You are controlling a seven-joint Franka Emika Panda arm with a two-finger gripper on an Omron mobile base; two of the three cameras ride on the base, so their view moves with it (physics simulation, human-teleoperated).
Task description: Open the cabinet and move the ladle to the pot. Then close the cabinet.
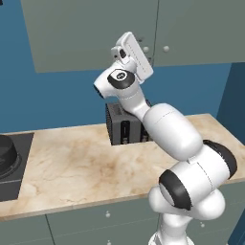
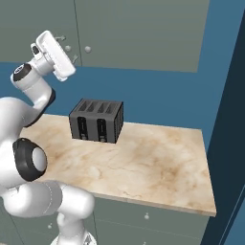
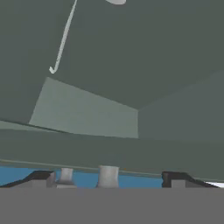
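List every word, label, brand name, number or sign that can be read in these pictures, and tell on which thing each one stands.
None: no readable text anywhere.
The cabinet doors, the toaster, the marble counter and the pot are all plain, without print or signs.

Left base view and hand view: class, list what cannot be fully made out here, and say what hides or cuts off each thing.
- pot: in the left base view, cut off by the left edge; its inside cannot be judged.
- toaster: in the left base view, its right part is hidden behind the arm.
- ladle: in the hand view, its bowl end is cut off by the top edge.
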